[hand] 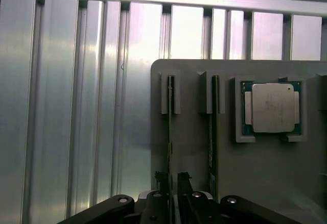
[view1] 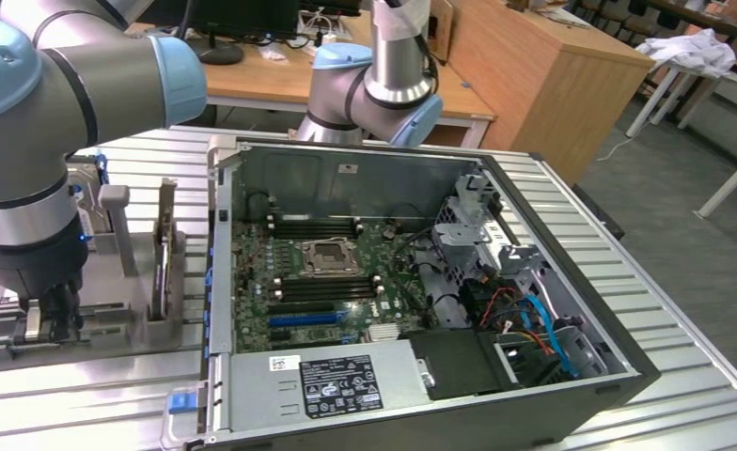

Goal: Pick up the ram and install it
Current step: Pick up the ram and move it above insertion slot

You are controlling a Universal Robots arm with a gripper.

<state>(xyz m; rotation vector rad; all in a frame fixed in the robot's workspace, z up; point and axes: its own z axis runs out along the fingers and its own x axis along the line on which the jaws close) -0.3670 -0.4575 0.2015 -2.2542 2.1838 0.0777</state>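
The ram (hand: 169,132) is a thin green stick standing on edge in a slot of the grey holder tray (hand: 191,81). A second ram stick (hand: 213,142) stands in the neighbouring slot. My gripper (hand: 172,187) is low over the tray, open, with one finger on each side of the first stick's middle and a slim gap showing. In the exterior view my gripper (view1: 45,329) reaches down onto the holder tray (view1: 112,315) at the exterior view's left. The black memory slots (view1: 312,226) lie on the motherboard inside the open computer case (view1: 225,282).
A processor chip (hand: 272,107) rests in a pocket of the tray beside the sticks. The case holds a processor socket (view1: 322,256), a blue expansion slot (view1: 304,319), cables (view1: 538,319) and a power supply (view1: 331,385). A ribbed metal table (view1: 669,376) carries everything.
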